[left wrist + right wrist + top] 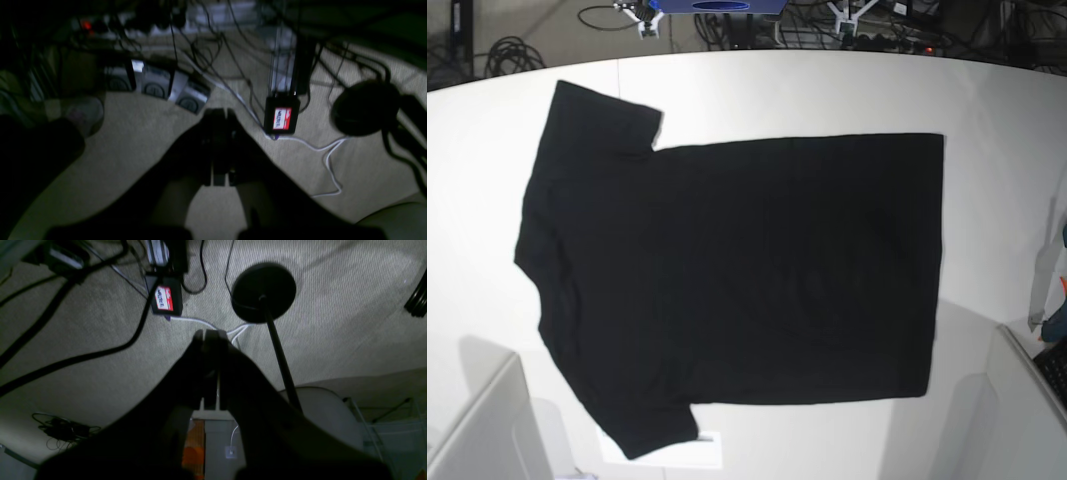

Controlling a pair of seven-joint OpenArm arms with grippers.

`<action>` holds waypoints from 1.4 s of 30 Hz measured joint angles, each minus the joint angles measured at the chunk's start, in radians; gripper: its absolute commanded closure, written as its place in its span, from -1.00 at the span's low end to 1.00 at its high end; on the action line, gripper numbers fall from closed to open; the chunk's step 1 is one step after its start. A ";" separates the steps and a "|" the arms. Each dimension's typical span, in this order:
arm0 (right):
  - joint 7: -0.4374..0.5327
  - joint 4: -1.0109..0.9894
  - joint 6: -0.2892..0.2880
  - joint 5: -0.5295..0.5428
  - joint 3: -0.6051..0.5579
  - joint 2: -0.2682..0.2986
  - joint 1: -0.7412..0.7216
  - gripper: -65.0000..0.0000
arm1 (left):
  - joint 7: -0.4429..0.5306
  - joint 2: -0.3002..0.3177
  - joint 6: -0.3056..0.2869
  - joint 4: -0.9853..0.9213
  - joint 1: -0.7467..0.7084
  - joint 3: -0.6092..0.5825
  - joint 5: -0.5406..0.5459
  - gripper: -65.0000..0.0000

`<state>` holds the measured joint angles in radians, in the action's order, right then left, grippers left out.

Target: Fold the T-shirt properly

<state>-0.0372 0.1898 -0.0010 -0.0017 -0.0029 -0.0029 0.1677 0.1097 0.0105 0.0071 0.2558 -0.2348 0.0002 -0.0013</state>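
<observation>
Left gripper point(218, 146): nearest the left wrist lens, dark, jaws pressed together, holding nothing, above beige carpet point(140, 133).
Right gripper point(210, 368): nearest the right wrist lens, dark, jaws closed, empty, over the same carpet.
T-shirt point(727, 280): black, plain side up, spread flat on the white counter point(827, 90); collar end toward base-view left, hem toward right, one sleeve at far left, the other at near left.
White slip point(712, 450): peeking out under the near sleeve.
Red-labelled box point(165, 300): on the carpet among black cables.
Round black stand base point(263, 291): just right of the box, pole rising from it.
</observation>
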 measured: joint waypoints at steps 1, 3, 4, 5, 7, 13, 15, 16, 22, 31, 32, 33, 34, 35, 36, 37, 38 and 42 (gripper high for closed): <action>0.000 0.000 0.000 0.000 0.000 0.000 0.000 1.00 | -0.001 0.000 0.000 0.000 0.000 0.000 0.000 1.00; 0.000 0.000 0.000 0.000 0.000 0.000 0.000 1.00 | -0.001 -0.003 0.000 -0.002 -0.002 0.000 0.000 1.00; 0.000 0.000 0.000 0.000 0.000 0.000 0.000 1.00 | -0.001 -0.005 0.000 -0.003 -0.003 0.000 0.000 1.00; 0.000 -0.002 0.000 0.000 0.000 0.000 0.000 1.00 | -0.001 -0.005 -0.001 -0.003 -0.005 0.000 0.000 1.00; -0.001 -0.002 0.000 0.000 0.000 0.000 0.002 1.00 | 0.003 -0.005 -0.003 -0.002 -0.015 0.000 0.000 1.00; -0.084 0.051 -0.121 0.000 0.006 0.005 0.052 1.00 | -0.048 0.003 -0.003 0.034 -0.085 -0.010 -0.009 1.00; -0.107 0.109 -0.172 0.001 0.035 0.007 0.095 1.00 | -0.052 0.023 -0.008 0.088 -0.134 -0.012 -0.011 1.00; -0.125 0.145 -0.176 0.002 0.066 0.007 0.119 1.00 | -0.056 0.035 -0.005 0.128 -0.161 -0.012 -0.012 1.00; -0.158 0.430 -0.175 0.001 0.183 0.022 0.296 1.00 | -0.040 0.076 -0.002 0.413 -0.357 -0.010 0.000 1.00; -0.207 1.022 -0.175 0.002 0.356 -0.035 0.643 1.00 | -0.065 0.169 -0.076 1.044 -0.801 0.004 0.003 1.00; -0.208 1.086 -0.180 0.001 0.373 -0.047 0.661 1.00 | -0.058 0.181 -0.072 1.123 -0.827 0.005 0.003 1.00; -0.227 1.159 -0.180 -0.001 0.392 -0.063 0.679 1.00 | -0.060 0.194 -0.075 1.208 -0.863 0.004 0.003 1.00; -0.233 1.221 -0.180 0.004 0.411 -0.075 0.689 1.00 | -0.046 0.209 -0.086 1.286 -0.890 0.003 0.006 1.00; -0.253 1.286 -0.182 0.001 0.432 -0.086 0.697 1.00 | -0.049 0.220 -0.085 1.356 -0.924 0.003 0.003 1.00; -0.254 1.344 -0.184 0.003 0.454 -0.095 0.702 1.00 | -0.050 0.228 -0.085 1.412 -0.953 0.003 0.003 1.00; -0.253 1.400 -0.180 0.000 0.475 -0.104 0.704 1.00 | -0.058 0.234 -0.085 1.469 -0.987 0.004 0.003 1.00; -0.254 1.447 -0.179 0.000 0.488 -0.105 0.703 1.00 | -0.063 0.239 -0.085 1.521 -1.007 0.014 0.003 1.00; -0.272 1.625 -0.182 0.008 0.531 -0.116 0.680 1.00 | -0.061 0.233 -0.085 1.675 -1.034 0.121 0.003 1.00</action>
<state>-0.3088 1.8153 -0.1833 0.0059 0.5282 -0.1192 0.8474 0.0490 0.2432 -0.0784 1.9305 -1.2686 0.1215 0.0013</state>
